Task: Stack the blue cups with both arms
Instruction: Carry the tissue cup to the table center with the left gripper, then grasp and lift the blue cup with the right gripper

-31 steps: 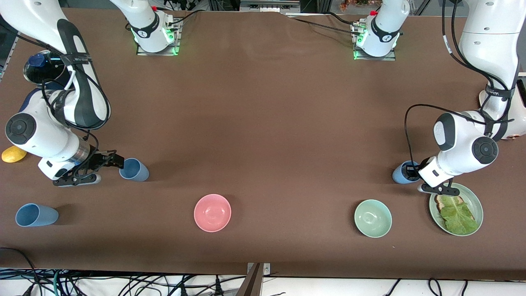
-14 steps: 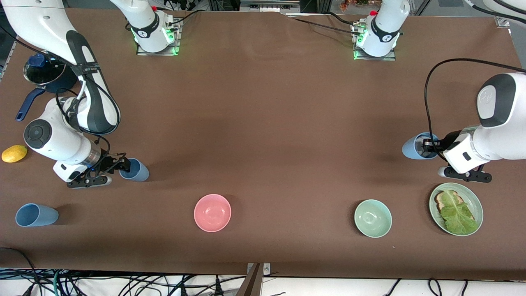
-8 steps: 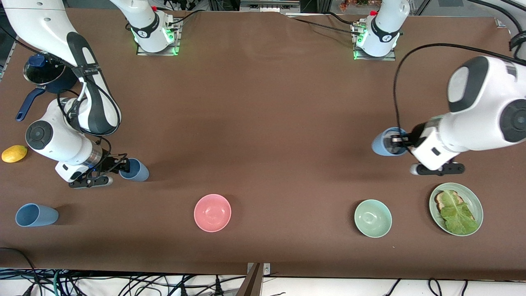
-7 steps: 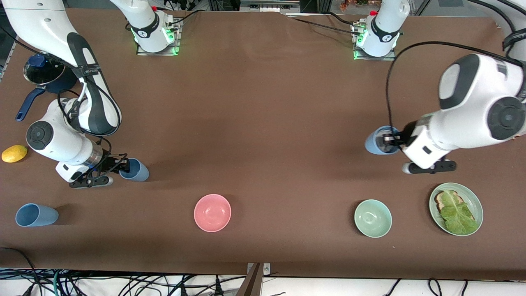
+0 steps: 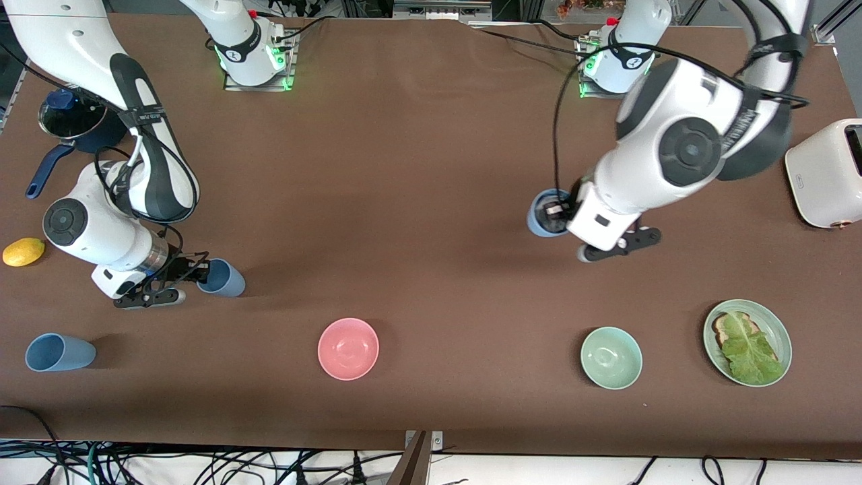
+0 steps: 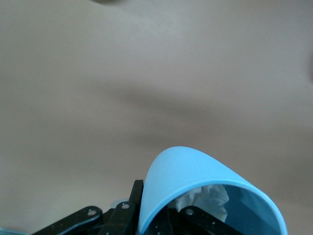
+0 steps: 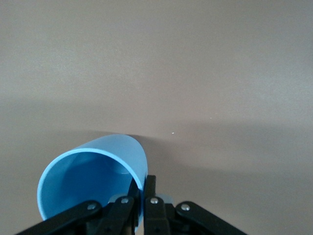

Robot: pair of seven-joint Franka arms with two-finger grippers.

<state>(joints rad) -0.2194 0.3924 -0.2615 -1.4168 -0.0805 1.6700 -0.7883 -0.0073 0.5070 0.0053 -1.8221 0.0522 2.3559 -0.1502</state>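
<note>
Left gripper (image 5: 553, 210) clamps raised blue cup (image 5: 539, 214); right gripper (image 5: 199, 268) pinches second cup (image 5: 225, 278) rim.

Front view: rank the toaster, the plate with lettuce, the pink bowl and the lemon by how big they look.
1. White boxy toaster, partly cut off by the frame edge
2. Pale green round plate holding lettuce
3. Pink round bowl
4. Small yellow lemon
</note>
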